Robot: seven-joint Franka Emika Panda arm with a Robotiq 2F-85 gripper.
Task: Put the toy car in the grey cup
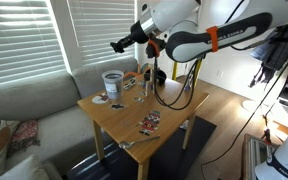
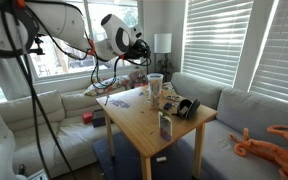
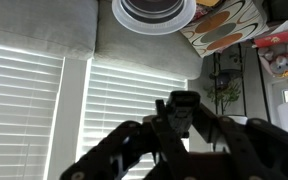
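The grey cup (image 1: 112, 80) stands near the far corner of the wooden table (image 1: 174, 108). It also shows in an exterior view (image 2: 155, 80), and in the wrist view (image 3: 154, 12) its open mouth is at the top edge. My gripper (image 1: 119, 44) hangs in the air above and slightly to the side of the cup, also seen in an exterior view (image 2: 144, 45). In the wrist view the gripper (image 3: 181, 118) is shut on a small dark toy car (image 3: 181, 105) held between its fingertips. The car is backlit, so its details are hard to make out.
Small bottles (image 1: 144, 80), a round coaster (image 1: 101, 98) and a patterned card (image 1: 150, 122) lie on the table. A black item (image 2: 187, 107) and a small upright box (image 2: 165, 125) are there too. Sofas surround the table; a lamp (image 2: 162, 42) stands behind.
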